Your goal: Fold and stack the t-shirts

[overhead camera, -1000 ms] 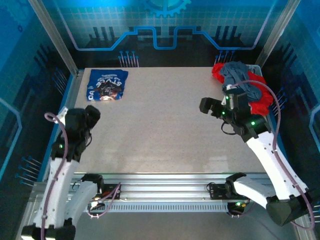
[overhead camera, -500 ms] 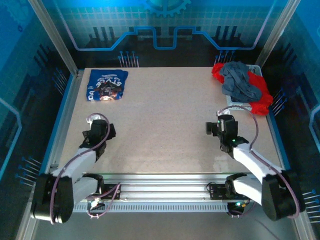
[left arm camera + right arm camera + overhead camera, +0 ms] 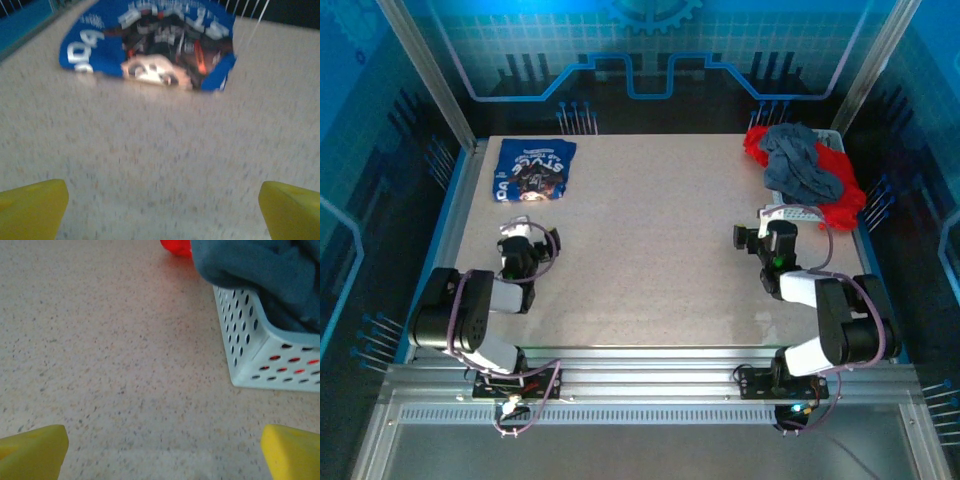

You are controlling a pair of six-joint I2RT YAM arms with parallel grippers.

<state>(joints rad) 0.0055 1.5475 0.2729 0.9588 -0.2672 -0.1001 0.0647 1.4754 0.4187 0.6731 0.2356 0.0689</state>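
At the far left corner of the bench (image 3: 650, 250): the royal-blue t-shirt (image 3: 533, 170), folded small, printed graphic up. At the far right: a pale perforated basket (image 3: 798, 213), heaped with the slate-grey t-shirt (image 3: 800, 165) over the red t-shirts (image 3: 842, 208), with some cloth hanging past the rim. Low over the near half of the bench, well apart from any cloth: the left tool (image 3: 520, 238) and the right tool (image 3: 775, 235), both with jaws spread wide and holding nothing. Judged the step in hand: fetching another shirt from the basket. Best done by sending the right tool up and over the basket wall rather than into it, coming down onto the grey shirt on top, and pinching a single layer near the collar or a shoulder to avoid dragging the red ones out too. Lift high enough to clear the rim, then lay flat on the open middle of the bench, clear of the blue shirt, with room for both tools to spread and fold. Worth watching: snagging on the basket's holes, tipping the basket, grabbing two shirts at once.
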